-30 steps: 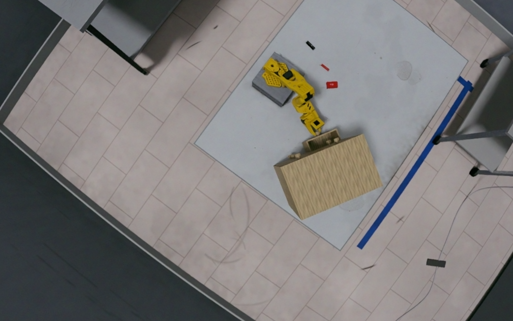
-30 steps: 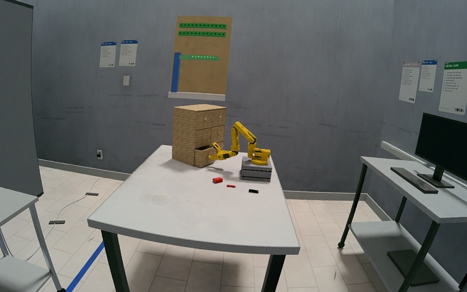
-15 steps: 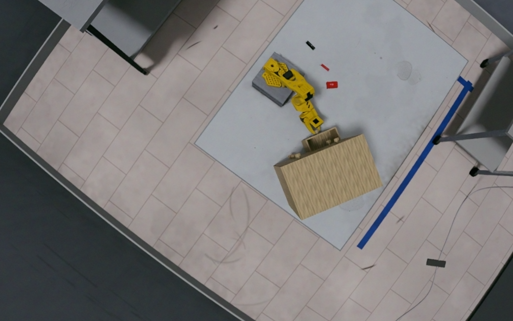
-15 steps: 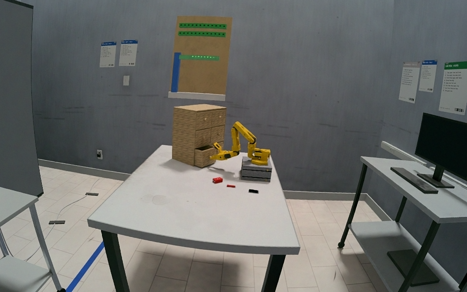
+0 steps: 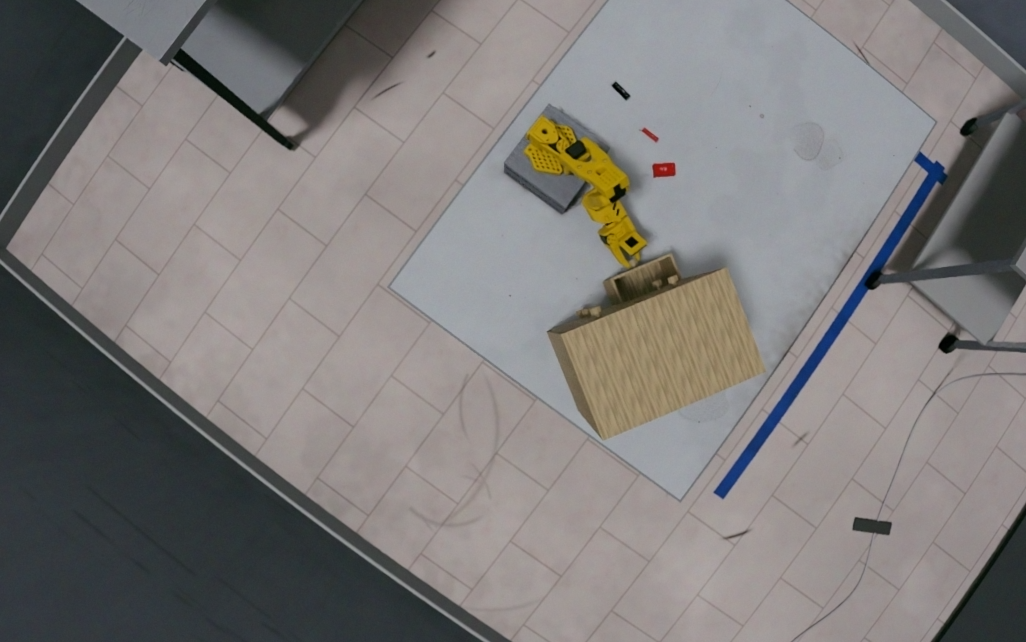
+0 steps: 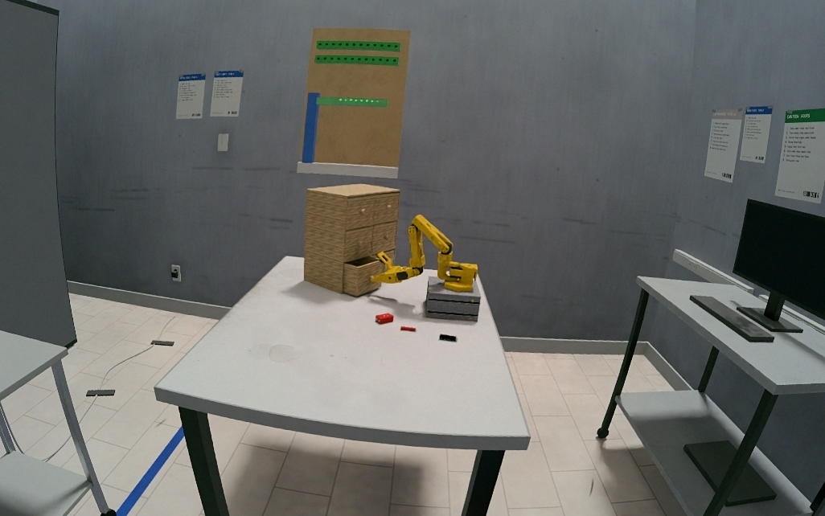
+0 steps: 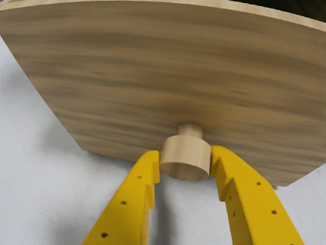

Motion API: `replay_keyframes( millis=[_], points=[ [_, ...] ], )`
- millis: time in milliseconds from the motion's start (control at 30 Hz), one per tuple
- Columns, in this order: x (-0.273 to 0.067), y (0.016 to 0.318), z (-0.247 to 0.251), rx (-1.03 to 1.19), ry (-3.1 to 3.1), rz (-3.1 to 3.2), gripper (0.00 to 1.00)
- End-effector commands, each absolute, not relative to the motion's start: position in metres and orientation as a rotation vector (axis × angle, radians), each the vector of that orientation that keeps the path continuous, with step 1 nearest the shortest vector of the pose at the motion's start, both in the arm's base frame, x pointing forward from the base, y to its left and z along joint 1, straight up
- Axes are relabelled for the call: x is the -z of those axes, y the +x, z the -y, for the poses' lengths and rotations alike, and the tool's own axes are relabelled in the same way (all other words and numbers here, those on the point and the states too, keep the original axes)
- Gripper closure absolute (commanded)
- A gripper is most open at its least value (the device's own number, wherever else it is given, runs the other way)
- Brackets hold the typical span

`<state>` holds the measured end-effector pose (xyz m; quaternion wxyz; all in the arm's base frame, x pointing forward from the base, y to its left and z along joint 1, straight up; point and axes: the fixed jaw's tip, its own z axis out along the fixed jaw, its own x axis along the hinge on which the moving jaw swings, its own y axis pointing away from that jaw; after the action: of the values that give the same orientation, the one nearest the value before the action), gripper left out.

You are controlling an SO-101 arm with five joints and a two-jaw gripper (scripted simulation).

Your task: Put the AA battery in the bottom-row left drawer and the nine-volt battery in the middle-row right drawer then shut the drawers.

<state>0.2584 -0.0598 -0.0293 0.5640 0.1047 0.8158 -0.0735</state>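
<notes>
The wooden chest (image 5: 658,348) (image 6: 331,237) stands on the table with its drawers facing my arm. Its bottom-row left drawer (image 5: 609,287) (image 6: 359,276) (image 7: 163,72) is pulled partly out and looks empty. My gripper (image 5: 634,261) (image 6: 382,255) (image 7: 185,163) is shut on that drawer's round wooden knob (image 7: 185,155). A red block (image 5: 663,169) (image 6: 383,317), a thin red piece (image 5: 649,134) (image 6: 407,328) and a small black piece (image 5: 620,90) (image 6: 447,337) lie on the table beside my arm. I cannot tell which of them are the batteries.
My arm stands on a grey block (image 5: 529,177) (image 6: 451,304) near the table's edge. The other drawers of the chest are shut. The white table top (image 5: 756,189) (image 6: 340,377) stretches wide beyond the three small things.
</notes>
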Motion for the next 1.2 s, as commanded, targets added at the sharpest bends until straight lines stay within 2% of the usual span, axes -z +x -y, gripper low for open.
replay_keyframes(
  millis=[0, 1167],
  points=[
    [0.0282, 0.2577, 0.0546, 0.158, 0.232, -1.912, 1.0],
    [0.0281, 0.2491, 0.0498, 0.151, 0.222, -1.913, 1.0]
  ],
)
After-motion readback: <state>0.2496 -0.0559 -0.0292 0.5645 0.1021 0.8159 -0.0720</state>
